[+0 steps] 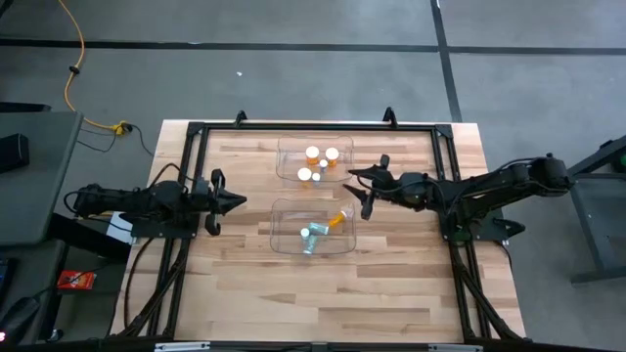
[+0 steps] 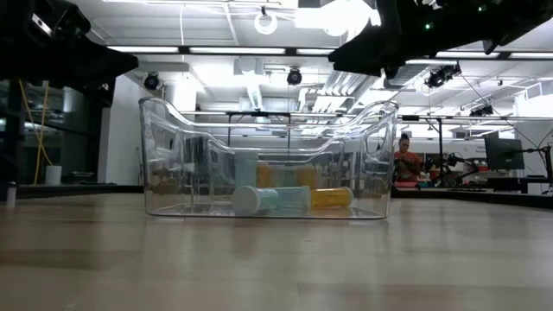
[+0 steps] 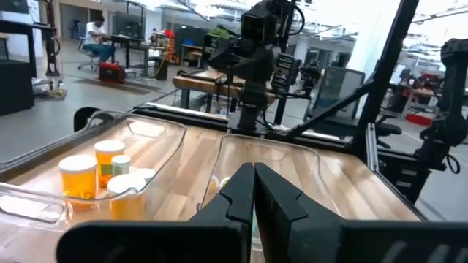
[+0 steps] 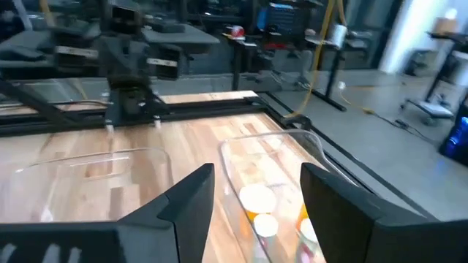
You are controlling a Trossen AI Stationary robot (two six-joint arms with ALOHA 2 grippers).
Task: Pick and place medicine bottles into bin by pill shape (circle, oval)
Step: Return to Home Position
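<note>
Two clear bins stand mid-table. The far bin point(image 1: 314, 160) holds several upright orange bottles with white caps point(image 1: 312, 153); they also show in the left wrist view point(image 3: 80, 177) and the right wrist view point(image 4: 257, 199). The near bin point(image 1: 313, 227) holds pale teal bottles point(image 1: 310, 236) and an orange bottle point(image 1: 339, 217), all but one of the teal ones lying on their sides point(image 2: 259, 200) point(image 2: 331, 198). My right gripper point(image 1: 354, 189) point(image 4: 256, 191) is open and empty, above the gap between the bins at their right ends. My left gripper point(image 1: 240, 202) point(image 3: 254, 191) is shut and empty, left of the near bin.
A black frame rail point(image 1: 313, 127) runs around the tabletop. Bare wood lies near the front edge point(image 1: 323, 293) and on both sides of the bins. In the room beyond, people sit at desks point(image 2: 403, 158) point(image 3: 93, 33).
</note>
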